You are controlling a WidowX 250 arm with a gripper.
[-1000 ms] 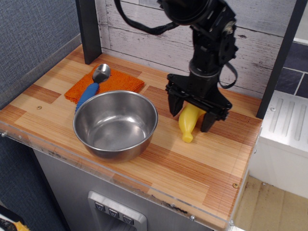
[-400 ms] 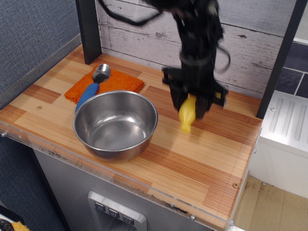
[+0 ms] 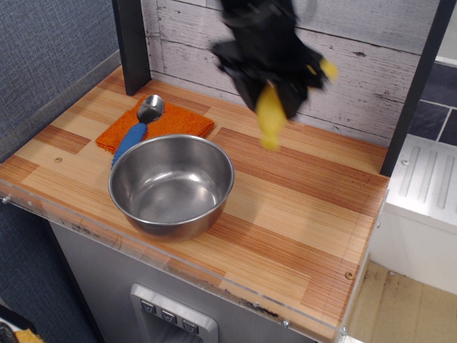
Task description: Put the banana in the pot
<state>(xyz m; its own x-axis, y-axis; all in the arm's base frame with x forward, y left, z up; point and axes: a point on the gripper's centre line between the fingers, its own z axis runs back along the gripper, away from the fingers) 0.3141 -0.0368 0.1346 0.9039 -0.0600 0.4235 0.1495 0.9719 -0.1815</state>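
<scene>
Whitewashed planks back a striped wooden desk (image 3: 300, 207) where we carry out a simple transfer. Our hand (image 3: 268, 100), blurred by motion, is clamped on the banana (image 3: 268, 123), which hangs clear of the desk with its lower tip pointing down and a yellow end poking out to the right of the hand. Exactly how the jaws sit on the fruit we cannot tell through the blur. Below and to the left stands the pot (image 3: 171, 184), open, empty and upright near the front edge of the desk, well apart from the banana. Beyond the pot, an orange cloth (image 3: 171, 120) lies by the back wall with a blue-handled spoon (image 3: 136, 128) resting on it, the spoon's handle reaching toward the pot's rim. We judge the lift done and the carry toward the pot as the step in hand. The risks from here are plain: the smooth plastic could slip or swing in the grip during a fast sideways move and fall on bare wood; a release made too early, or too far right, would miss the rim; a descent made too low could strike the light steel rim and shove or tip the pot toward the near edge.
</scene>
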